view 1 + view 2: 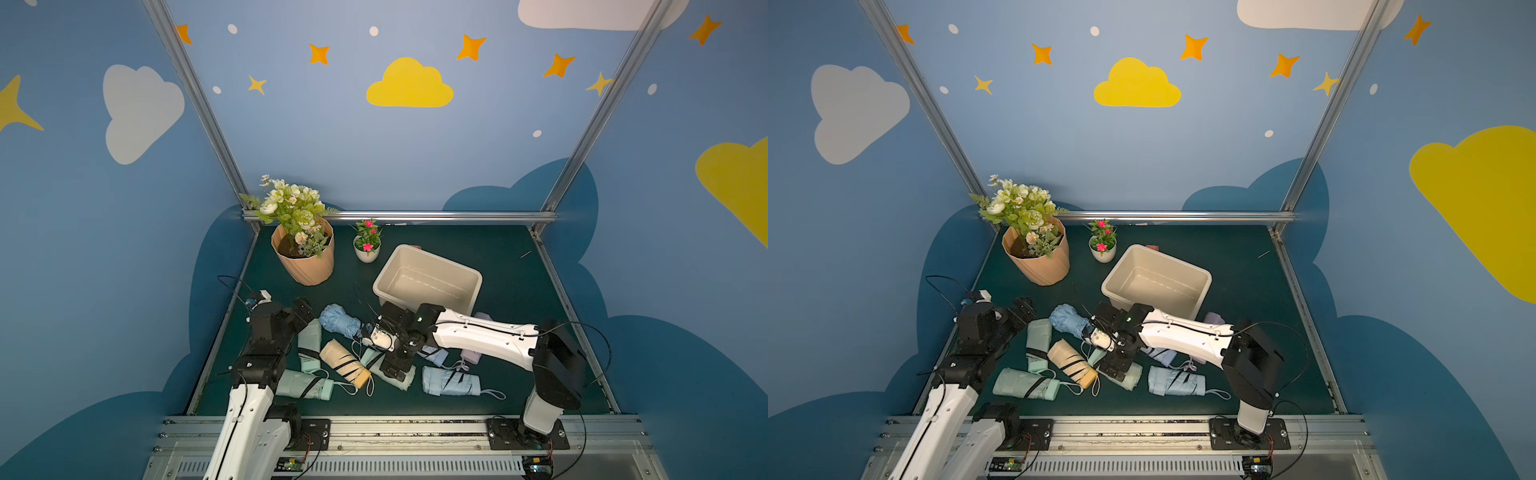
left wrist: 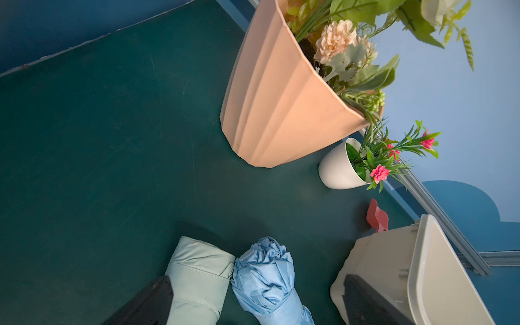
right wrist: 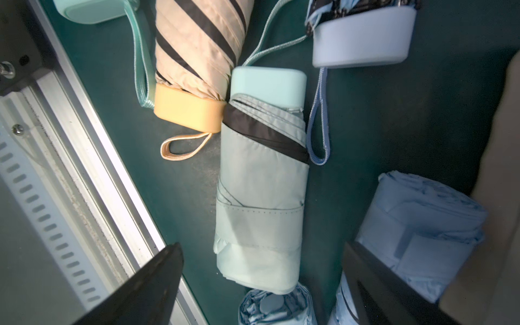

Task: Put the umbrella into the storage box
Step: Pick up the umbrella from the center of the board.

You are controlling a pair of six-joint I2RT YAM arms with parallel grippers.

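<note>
Right fingers (image 3: 146, 287): released, hovering astride the mint umbrella (image 3: 261, 197) — you are lining up a crosswise grasp.
Left fingers (image 2: 146, 304): released, idling at 9 o'clock.
Storage box (image 1: 428, 284): sitting empty on the bench (image 1: 498, 257), 1 o'clock from the umbrella.

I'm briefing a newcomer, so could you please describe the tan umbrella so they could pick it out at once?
On the green table, find the cream storage box; a cluster of folded umbrellas lies on the robot's side of it. The tan umbrella lies mid-cluster, next to a mint umbrella. It alone is tan, with a yellow-orange handle.
</note>
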